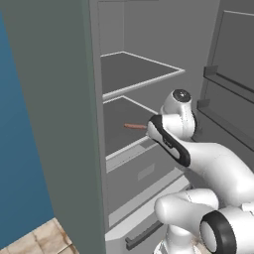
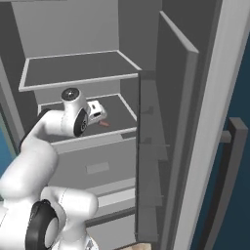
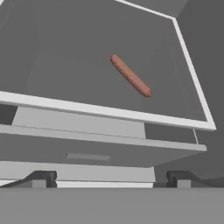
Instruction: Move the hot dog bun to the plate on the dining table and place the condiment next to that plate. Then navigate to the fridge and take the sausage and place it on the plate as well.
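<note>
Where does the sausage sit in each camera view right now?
Left base view: sausage mid-frame, just left of the arm.
Right base view: its tip peeks out right of the wrist.
Hand view: upper centre, lying diagonally.
Shared landmark: the white-edged fridge shelf under it.

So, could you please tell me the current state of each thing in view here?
fridge: door open, shelves exposed.
sausage: lying loose on the lower shelf, not gripped.
gripper: open, short of the sausage, holding nothing.
drawer: closed, below the sausage's shelf.
</note>
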